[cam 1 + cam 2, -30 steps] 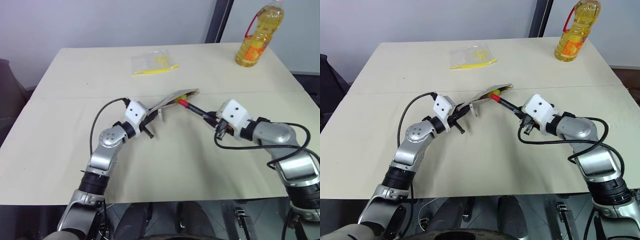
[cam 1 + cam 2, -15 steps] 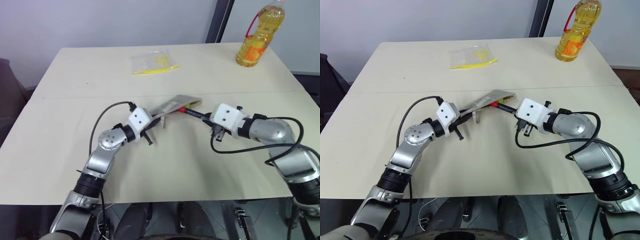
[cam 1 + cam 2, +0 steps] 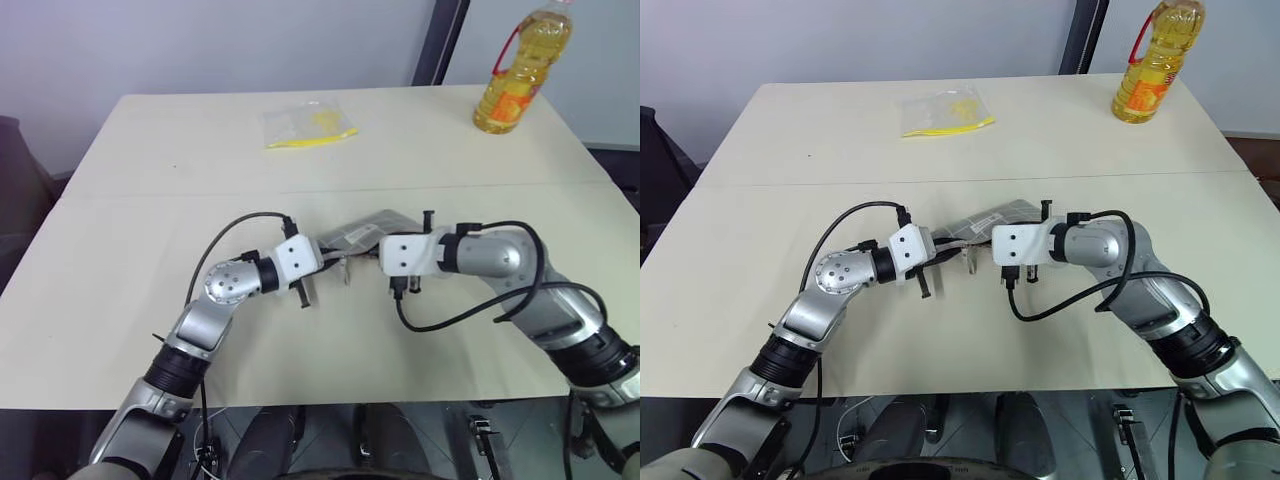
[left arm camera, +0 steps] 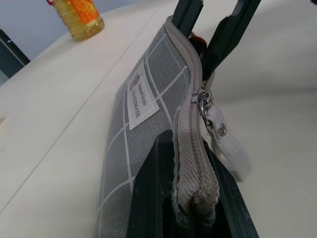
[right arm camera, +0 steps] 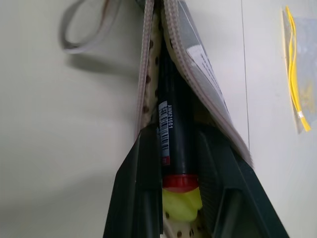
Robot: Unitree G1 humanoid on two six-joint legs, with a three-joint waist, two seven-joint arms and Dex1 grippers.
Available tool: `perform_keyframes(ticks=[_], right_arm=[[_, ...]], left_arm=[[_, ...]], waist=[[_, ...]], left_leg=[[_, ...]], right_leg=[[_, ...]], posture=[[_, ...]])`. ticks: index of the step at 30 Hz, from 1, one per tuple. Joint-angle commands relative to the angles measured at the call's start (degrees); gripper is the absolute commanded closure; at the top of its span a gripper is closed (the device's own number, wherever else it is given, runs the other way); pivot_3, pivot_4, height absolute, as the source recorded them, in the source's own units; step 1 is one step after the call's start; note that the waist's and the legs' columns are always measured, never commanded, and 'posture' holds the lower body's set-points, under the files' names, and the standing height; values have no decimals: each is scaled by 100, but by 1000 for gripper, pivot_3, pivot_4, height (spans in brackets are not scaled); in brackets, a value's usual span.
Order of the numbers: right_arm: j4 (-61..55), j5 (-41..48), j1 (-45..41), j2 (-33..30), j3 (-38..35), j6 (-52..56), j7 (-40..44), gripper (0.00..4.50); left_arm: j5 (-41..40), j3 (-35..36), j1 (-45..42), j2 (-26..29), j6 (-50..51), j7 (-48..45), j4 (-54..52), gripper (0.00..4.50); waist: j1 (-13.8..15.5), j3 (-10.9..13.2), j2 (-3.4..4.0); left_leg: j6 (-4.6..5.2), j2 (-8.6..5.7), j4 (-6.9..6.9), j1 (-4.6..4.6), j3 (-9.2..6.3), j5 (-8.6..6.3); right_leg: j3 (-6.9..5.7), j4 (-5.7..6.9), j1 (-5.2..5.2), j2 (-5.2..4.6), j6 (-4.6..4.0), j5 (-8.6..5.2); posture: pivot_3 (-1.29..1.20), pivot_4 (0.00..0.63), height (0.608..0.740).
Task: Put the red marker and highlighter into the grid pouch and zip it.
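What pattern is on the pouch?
Grey with white grid lines; the grid pouch shows best in the left wrist view.

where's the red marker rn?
Inside the open grid pouch at table centre: red marker lies between the right gripper fingers, above the highlighter.

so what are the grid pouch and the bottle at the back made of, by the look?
Grid pouch: woven grey fabric, matte, with a stitched label and a coil zipper that looks like nylon. Bottle: clear glossy plastic, likely; yellow liquid shows through.

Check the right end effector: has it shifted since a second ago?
Yes. The right end effector moved toward the robot's left, away from the oil bottle, pushing the red marker inside the grid pouch.
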Motion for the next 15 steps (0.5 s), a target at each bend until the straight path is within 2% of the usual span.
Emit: perform_keyframes(ticks=[1,2,10,13,15], right_arm=[[-167,160,-72,1,-487,106,-11,1672],[-239,383,-42,48,-730,291,0,1270],[-868,2449,334,475,-2660,2207,128,1270],[-1181,2848,637,651,-2718,2572,-8,1270],[-1274,2953,663,1051,-2552,2825,-423,1270]], left_arm=[[-156,154,-36,-34,127,67,-285,4500],[-291,254,-39,-101,305,126,-310,4500],[-1521,1165,-363,-894,1972,809,-282,4500],[-1820,1360,-535,-1110,2343,943,-236,4500],[-1969,1421,-647,-1217,2514,973,-194,4500]], waist=[[-3,0,0],[-3,0,0],[17,2,-4],[4,2,-7],[-37,3,-6]], left_leg=[[0,0,0,0,0,0],[0,0,0,0,0,0],[1,0,3,-1,-6,0],[2,0,9,-2,-12,-1],[3,1,8,-2,-7,-1]], right_leg=[[0,0,0,0,0,0],[0,0,0,0,0,0],[-3,0,3,2,1,0],[-10,0,8,3,2,0],[-8,1,5,3,2,0]], posture=[[0,150,740],[0,150,740],[0,150,740],[0,150,740],[0,150,740]])
